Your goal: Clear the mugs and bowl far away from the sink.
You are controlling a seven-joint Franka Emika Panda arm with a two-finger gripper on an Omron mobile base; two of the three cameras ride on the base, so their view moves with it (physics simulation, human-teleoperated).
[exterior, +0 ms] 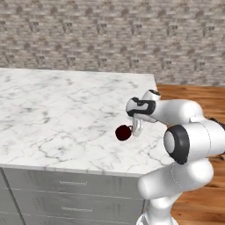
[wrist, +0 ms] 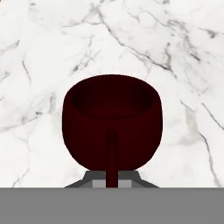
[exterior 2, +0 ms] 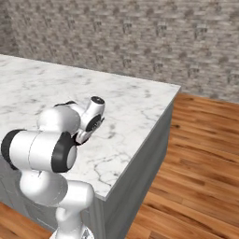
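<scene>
we are looking at 1 dark maroon mug [exterior: 123, 132] on the white marble surface [exterior: 52, 114], near its front right part, well in from the back edge. in the left base view the white arm is reaching forward and bending down, and the gripper [exterior: 132, 128] is sitting right against the mug's right side, at its handle. in the hand view the mug [wrist: 112, 122] is facing us with its open mouth tilted toward the camera and its handle [wrist: 111, 157] running straight down the middle toward the bottom edge, where the fingers are meeting it. the fingers are pressed close together and are pinching the handle. we cannot tell whether the mug's base is touching the marble or hanging just above it. in the right base view the arm's white links are covering the mug, and the surface [exterior 2: 135, 107] is ending at a corner beside a wooden floor [exterior 2: 196, 163]. a grey brick wall [exterior: 110, 35] is running behind, and grey drawers [exterior: 70, 193] are showing below the front edge.
</scene>
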